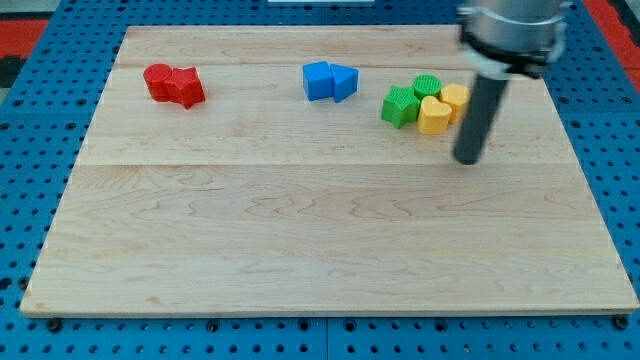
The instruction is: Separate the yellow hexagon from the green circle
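Observation:
The yellow hexagon (456, 99) sits near the view's top right, touching the green circle (428, 86) on its left. A yellow heart-shaped block (433, 116) lies just below them and a green star (399, 106) to their left, all bunched together. My tip (467, 160) rests on the board just below and right of this cluster, below the yellow hexagon and apart from it. The dark rod rises from the tip up past the hexagon's right side.
Two blue blocks (329, 80) lie together at the top middle. Two red blocks (174, 84) lie together at the top left. The wooden board (320, 250) sits on a blue pegboard surface (30, 120).

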You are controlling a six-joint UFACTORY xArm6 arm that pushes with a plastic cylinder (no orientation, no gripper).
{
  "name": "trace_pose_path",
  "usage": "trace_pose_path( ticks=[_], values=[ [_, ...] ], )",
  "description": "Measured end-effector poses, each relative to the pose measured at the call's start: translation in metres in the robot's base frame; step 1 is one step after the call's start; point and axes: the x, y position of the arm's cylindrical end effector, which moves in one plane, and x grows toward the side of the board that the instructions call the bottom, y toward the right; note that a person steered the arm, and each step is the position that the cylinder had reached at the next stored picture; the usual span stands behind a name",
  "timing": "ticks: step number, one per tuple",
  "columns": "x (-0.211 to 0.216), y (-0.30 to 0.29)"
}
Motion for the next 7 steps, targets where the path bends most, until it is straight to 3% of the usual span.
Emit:
trace_pose_path(
  ticks=[1, 3, 5, 7],
  values=[
    [-0.012, 0.054],
    [-0.089, 0.066],
    [-0.101, 0.064],
    [-0.101, 0.014]
  ],
)
